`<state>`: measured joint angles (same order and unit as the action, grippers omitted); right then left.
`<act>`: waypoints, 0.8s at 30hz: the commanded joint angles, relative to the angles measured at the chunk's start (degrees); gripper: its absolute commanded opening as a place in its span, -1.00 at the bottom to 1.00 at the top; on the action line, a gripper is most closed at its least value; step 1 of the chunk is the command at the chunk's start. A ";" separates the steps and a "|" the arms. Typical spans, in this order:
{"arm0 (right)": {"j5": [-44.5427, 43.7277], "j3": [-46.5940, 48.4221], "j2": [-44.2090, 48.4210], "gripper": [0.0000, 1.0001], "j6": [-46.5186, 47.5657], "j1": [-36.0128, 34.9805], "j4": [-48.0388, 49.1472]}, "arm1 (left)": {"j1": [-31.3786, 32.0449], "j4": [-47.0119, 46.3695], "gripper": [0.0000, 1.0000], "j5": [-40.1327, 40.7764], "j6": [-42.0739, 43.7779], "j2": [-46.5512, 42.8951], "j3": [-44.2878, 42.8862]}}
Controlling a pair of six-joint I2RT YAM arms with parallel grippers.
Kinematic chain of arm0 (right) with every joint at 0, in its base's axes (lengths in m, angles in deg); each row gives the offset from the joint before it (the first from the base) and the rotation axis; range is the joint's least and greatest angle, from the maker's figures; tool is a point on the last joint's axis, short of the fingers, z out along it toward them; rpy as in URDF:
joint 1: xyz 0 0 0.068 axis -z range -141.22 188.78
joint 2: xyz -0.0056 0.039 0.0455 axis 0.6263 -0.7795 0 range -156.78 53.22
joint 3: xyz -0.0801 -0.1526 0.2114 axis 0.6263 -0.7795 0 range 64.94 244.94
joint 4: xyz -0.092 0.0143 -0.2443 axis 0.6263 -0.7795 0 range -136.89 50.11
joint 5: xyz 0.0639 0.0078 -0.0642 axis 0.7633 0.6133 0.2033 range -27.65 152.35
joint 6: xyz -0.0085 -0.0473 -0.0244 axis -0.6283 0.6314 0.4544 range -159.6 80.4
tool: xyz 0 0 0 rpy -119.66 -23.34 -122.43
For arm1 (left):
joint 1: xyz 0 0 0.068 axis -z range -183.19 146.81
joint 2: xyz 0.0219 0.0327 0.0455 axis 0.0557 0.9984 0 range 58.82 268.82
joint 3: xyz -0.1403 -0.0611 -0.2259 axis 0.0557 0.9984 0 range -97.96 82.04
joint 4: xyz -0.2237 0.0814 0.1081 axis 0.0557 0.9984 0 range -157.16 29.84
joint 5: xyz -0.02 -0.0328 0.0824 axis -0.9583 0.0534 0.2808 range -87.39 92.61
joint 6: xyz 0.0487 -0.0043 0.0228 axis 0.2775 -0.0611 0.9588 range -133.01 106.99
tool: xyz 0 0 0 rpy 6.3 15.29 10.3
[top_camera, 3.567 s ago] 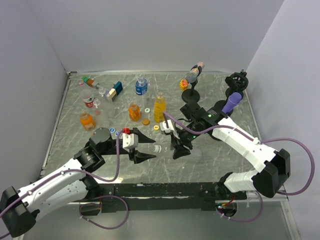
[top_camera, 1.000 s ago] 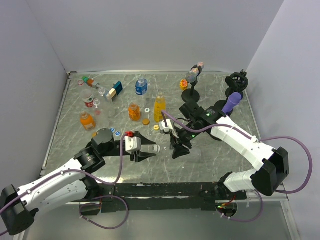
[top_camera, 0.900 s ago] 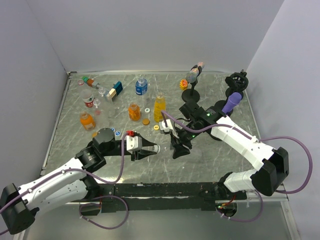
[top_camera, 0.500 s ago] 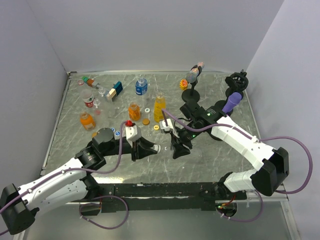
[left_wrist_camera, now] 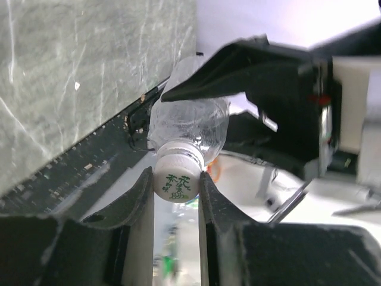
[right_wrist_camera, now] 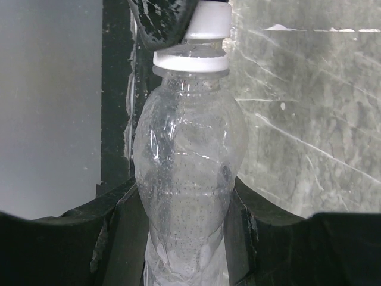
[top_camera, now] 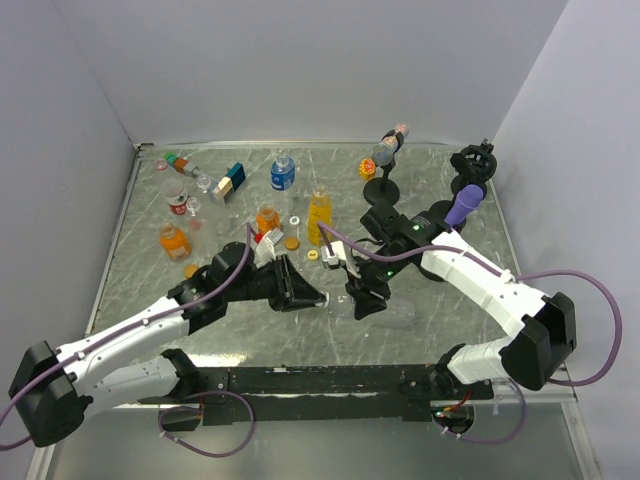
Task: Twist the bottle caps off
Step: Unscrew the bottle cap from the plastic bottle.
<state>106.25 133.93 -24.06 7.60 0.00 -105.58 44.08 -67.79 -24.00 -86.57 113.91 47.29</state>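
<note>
Clear bottle (right_wrist_camera: 187, 161) held between the two arms, in front of the tall yellow bottle (top_camera: 319, 216) and a little to its right, toward the arm bases. The bottle lies roughly level, with its neck pointing left.

The right gripper (top_camera: 364, 303) is clenched around the bottle's body, one finger on each side of the waist. The left gripper (top_camera: 310, 297) comes in from the left of the yellow bottle. Its two fingers are pressed against opposite sides of the white cap (left_wrist_camera: 177, 180), which sits on the neck above the white collar ring.

The bottle is held up clear of the table (top_camera: 330, 345).

A small orange cap (top_camera: 291, 242) lies loose just left of the yellow bottle's base. A squat orange bottle (top_camera: 267, 222) stands farther left.
</note>
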 commanded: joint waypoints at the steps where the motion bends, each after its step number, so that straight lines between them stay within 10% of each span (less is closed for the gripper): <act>1: 2.24 0.01 1.07 -0.45 0.44 -0.41 6.98 | 1.51 5.19 -0.99 1.74 -12.49 2.65 -10.51; 8: 1.98 -0.17 1.51 -0.45 0.44 -0.24 7.24 | 1.51 4.41 -0.94 1.57 -10.82 3.01 -9.56; 12: 2.07 0.00 1.51 -0.45 0.52 -0.33 7.07 | 1.51 -1.83 0.28 -1.94 -7.93 2.57 -8.24; 15: 2.07 -0.09 1.69 -0.45 0.61 -0.33 7.07 | 1.43 -0.62 0.82 -3.53 -1.00 1.69 -9.81; 24: 2.33 -0.17 2.39 -0.45 0.88 -0.33 6.89 | 0.02 13.79 0.93 -4.67 34.75 -7.62 -6.66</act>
<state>107.56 133.84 -23.38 7.63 0.02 -99.55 44.82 -58.87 -26.01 -72.80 111.31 39.67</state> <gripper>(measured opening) 0.514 0.969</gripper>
